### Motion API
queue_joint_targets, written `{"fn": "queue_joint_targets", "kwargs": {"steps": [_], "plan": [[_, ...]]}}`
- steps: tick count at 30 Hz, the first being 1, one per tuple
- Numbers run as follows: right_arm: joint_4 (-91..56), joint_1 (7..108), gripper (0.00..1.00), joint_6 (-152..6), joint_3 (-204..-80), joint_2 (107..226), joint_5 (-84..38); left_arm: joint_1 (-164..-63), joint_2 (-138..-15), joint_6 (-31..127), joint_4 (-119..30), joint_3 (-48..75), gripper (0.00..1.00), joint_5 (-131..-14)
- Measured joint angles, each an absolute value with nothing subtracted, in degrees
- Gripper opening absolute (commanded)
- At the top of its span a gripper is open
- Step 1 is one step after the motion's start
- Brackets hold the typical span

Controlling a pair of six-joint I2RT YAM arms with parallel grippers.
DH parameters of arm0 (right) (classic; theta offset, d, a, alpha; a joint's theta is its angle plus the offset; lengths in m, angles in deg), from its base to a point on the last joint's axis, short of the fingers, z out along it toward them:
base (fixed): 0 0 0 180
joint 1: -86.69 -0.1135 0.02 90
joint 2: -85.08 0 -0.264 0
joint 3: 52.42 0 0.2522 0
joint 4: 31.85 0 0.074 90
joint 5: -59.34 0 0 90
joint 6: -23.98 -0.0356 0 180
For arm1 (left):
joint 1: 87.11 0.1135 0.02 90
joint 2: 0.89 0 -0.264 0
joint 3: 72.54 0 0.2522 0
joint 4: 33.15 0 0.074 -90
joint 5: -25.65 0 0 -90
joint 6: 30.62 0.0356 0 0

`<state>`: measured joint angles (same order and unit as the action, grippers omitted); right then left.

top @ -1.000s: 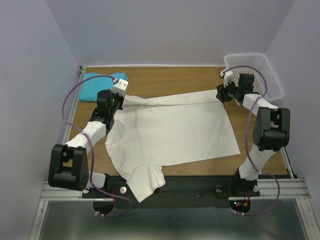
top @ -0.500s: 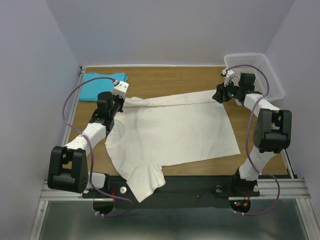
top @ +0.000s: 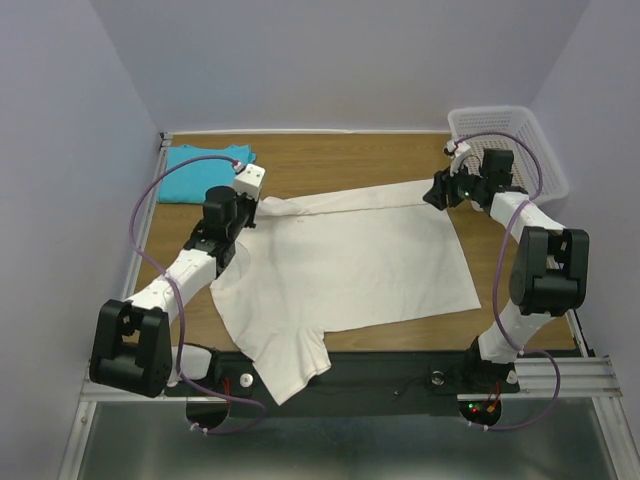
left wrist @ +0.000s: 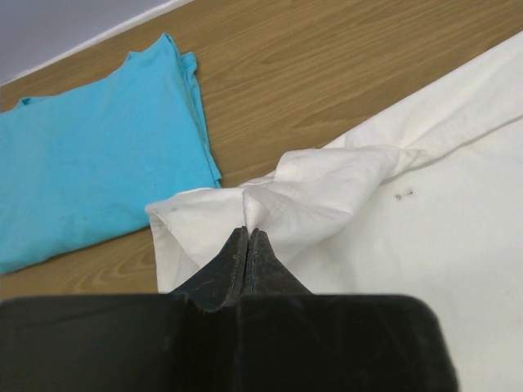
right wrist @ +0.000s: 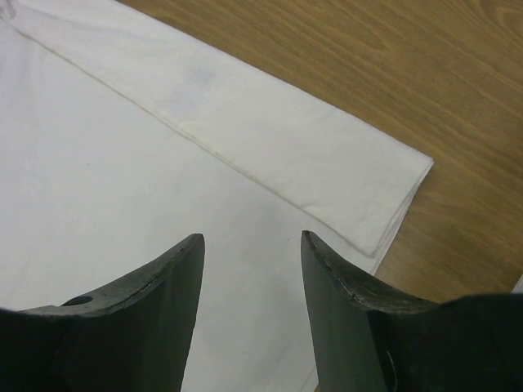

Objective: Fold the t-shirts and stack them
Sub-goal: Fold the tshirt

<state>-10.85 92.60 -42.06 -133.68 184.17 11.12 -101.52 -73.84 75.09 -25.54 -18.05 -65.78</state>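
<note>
Where cream shirt [top: 350, 265] lies, wooden table [top: 340, 160]; lilac walls [top: 330, 60].

Cream shirt [left wrist: 425, 220] bunched, pinched between closed left fingers [left wrist: 233, 265]. Blue shirt [left wrist: 90, 180] lies flat just beside it on wood surface [left wrist: 327, 65].

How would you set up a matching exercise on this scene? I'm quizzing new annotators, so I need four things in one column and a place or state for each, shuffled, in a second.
Column one:
1. left gripper
2. right gripper
3. turquoise t-shirt
4. white basket

Column two:
A. at the far right corner of the scene
B. open, over the far right corner of the cream t-shirt
C. shut on a bunched bit of the cream t-shirt
D. lying at the far left of the table

Pairs: 1-C, 2-B, 3-D, 4-A
</note>
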Motion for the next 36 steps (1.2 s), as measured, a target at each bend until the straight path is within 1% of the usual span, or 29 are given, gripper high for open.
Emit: {"fn": "queue_joint_targets", "kwargs": {"steps": [14,36], "plan": [[-10.7,92.6,0.57,-42.3,-132.7,184.1,11.4,-105.8,-76.8,71.1,-30.9,-17.9,0.0,-60.5],[-10.7,92.6,0.57,-42.5,-130.9,183.3,11.8,-107.4,-78.6,65.3,-34.7,-15.0,0.0,-59.7]]}}
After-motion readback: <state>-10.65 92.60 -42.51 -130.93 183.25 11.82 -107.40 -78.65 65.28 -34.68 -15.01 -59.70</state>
